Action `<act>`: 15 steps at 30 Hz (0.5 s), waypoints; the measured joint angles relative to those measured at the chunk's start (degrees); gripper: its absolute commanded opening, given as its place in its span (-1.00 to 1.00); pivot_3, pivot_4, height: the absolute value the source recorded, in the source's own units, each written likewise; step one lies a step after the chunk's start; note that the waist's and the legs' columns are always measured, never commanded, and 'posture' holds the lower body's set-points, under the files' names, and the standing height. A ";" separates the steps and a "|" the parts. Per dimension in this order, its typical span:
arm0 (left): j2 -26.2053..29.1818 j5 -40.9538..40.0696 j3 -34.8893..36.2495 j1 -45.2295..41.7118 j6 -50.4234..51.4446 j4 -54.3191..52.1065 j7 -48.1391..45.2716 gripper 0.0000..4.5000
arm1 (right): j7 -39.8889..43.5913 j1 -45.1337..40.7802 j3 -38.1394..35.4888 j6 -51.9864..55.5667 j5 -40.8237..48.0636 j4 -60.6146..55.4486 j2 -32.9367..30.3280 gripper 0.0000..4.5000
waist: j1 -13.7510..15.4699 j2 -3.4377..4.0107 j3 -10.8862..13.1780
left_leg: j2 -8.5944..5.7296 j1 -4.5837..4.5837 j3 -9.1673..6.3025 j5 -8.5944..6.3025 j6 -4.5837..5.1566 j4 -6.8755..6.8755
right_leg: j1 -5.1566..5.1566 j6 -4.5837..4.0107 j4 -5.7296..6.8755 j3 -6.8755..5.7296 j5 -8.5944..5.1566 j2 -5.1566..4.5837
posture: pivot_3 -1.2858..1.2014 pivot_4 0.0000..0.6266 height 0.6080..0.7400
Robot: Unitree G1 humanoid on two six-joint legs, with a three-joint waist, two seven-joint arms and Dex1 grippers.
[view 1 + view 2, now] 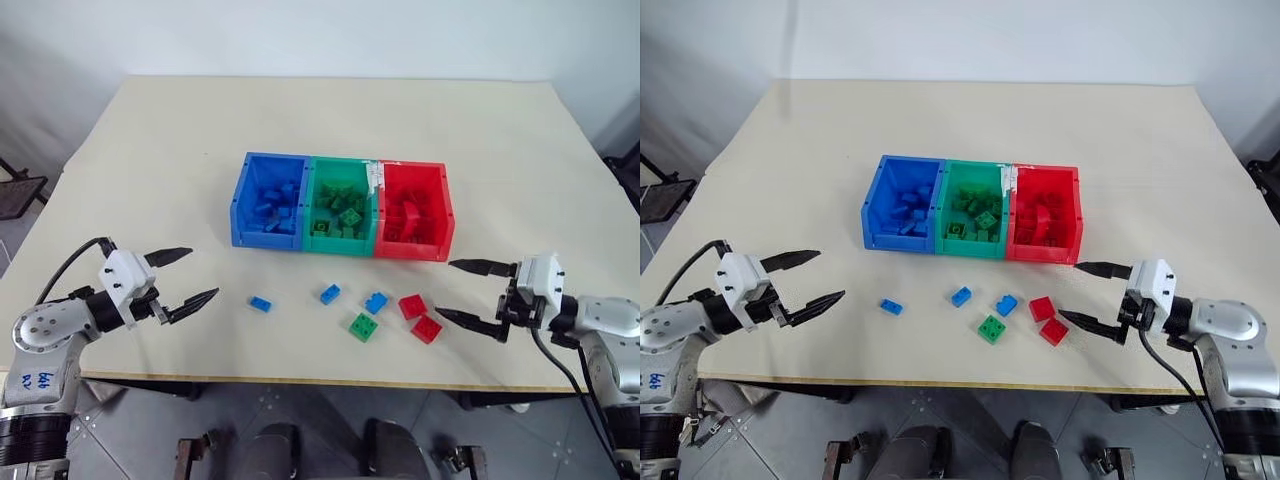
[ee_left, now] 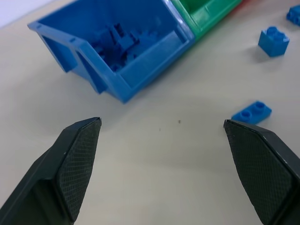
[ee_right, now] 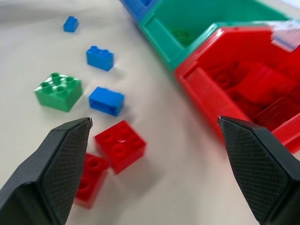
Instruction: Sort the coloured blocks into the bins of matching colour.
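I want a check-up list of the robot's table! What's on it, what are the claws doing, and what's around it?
Surface: beige table, bare apart from the job's things.
Job's things: blue bin, green bin and red bin joined in a row, each holding matching blocks. Loose in front: three blue blocks, one green block, two red blocks.
Clutter: nothing seen.
Claws: left claw open, empty; right claw open, empty, nearest the red blocks.
Cables: black cable at left arm; another at right arm.
Surroundings: white wall; grey floor.
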 measured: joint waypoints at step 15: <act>-4.95 -2.54 -17.29 -6.90 8.59 -8.00 -9.29 0.98 | -3.40 19.96 -13.87 5.33 2.99 -9.49 -1.94 1.00 | 0.41 0.00 0.00 | 0.35 0.23 0.01 -0.38 -0.04 0.35 | 0.41 0.00 -0.17 0.06 0.00 0.36 | 0.03 -0.52 1.00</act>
